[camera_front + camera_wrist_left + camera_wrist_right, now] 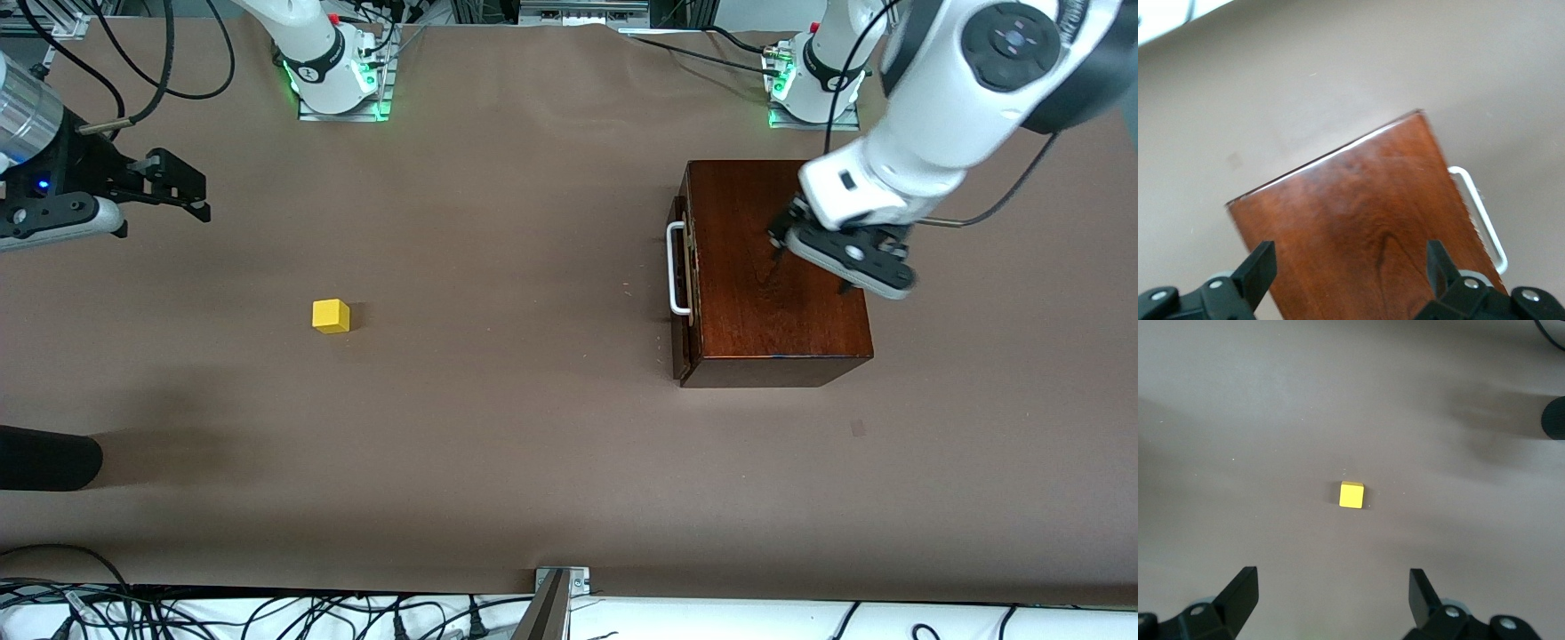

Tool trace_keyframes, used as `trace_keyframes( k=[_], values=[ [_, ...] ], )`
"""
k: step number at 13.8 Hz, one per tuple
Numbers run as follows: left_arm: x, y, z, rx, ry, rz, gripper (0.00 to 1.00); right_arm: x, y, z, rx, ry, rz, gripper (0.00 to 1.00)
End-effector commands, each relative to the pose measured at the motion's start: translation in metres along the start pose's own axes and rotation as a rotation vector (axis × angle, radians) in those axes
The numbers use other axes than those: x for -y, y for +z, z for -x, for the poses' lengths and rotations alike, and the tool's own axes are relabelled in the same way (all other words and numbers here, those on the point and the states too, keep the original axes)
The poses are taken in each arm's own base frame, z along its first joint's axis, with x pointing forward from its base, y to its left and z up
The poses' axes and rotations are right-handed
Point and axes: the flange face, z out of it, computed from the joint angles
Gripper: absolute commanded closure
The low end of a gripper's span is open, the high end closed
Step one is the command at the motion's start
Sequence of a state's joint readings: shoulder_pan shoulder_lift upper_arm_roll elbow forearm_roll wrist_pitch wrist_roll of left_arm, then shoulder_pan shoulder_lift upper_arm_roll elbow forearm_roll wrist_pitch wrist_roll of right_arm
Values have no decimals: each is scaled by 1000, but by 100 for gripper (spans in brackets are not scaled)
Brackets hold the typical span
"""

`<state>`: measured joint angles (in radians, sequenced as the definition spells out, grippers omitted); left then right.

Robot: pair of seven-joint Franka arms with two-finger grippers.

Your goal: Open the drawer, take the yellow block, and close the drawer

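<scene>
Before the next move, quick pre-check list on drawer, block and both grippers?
1. Drawer shut: ok, front sits flush against the wooden box.
2. Yellow block out of the drawer: ok, it sits alone on the table, toward the right arm's end.
3. Left gripper free: ok, fingers open, holding nothing, over the box top.
4. Right gripper free: ok, fingers open, holding nothing, above the table at its own end, with the block in its wrist view.
5. White handle unobstructed: ok, nothing touches it.
6. Dark object at the table edge: cannot tell what it is.
</scene>
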<state>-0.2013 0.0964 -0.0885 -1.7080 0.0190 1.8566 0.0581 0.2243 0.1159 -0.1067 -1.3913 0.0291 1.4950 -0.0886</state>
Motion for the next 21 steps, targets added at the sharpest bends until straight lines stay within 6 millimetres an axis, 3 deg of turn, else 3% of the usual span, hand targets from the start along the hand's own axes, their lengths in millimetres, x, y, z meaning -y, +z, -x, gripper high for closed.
trace_keyframes(
  k=[1, 4, 8, 10, 21],
  values=[
    [57, -17, 24, -10, -194, 6, 0, -5, -1, 2, 10, -5, 9, 0],
    [118, -23, 48, 50, -350, 10, 0, -6, 2, -3, -1, 0, 10, 0],
    [147, -68, 68, 118, -406, 1, 0, -3, 6, -6, 4, -5, 24, 0],
    [156, -73, 72, 124, -425, 2, 0, -4, 5, -7, -13, -5, 29, 0],
    [142, -68, 64, 131, -373, -26, 0, -18, 7, -6, -10, 17, 31, 0]
  ],
)
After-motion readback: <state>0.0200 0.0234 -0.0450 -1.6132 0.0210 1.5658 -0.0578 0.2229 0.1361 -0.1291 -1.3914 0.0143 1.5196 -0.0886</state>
